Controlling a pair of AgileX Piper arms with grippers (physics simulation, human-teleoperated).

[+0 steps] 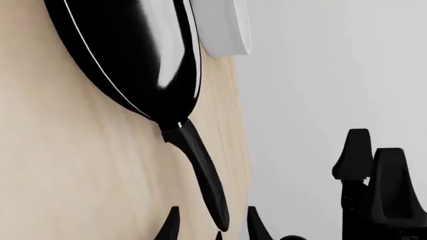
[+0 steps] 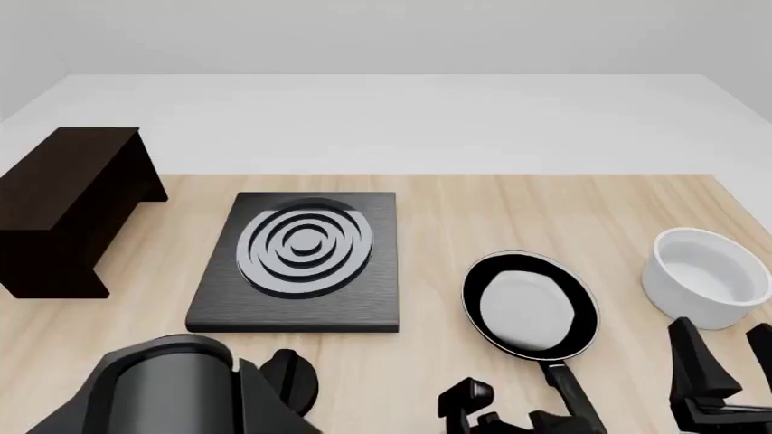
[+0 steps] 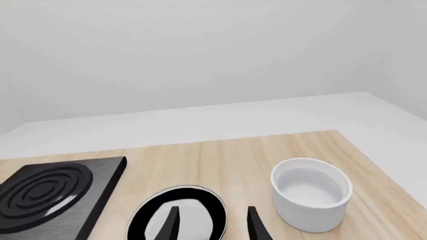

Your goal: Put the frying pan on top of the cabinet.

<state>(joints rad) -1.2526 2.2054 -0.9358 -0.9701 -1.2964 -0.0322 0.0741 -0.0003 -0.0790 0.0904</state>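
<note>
On the table | frying pan (image 2: pixel 531 306) at 3 to 4 o'clock of stove plate (image 2: pixel 302 260) | cabinet (image 2: pixel 63 208) seen only from front, at 9 | bowl (image 2: pixel 707 276) at 3 | left gripper (image 1: pixel 212 222) spread around pan handle, untouched | right gripper (image 3: pixel 212 220) spread, empty

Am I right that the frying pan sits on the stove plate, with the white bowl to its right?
Not quite. In the front view the frying pan lies on the bare table, to the right of the stove plate. The white bowl is indeed to its right.
</note>
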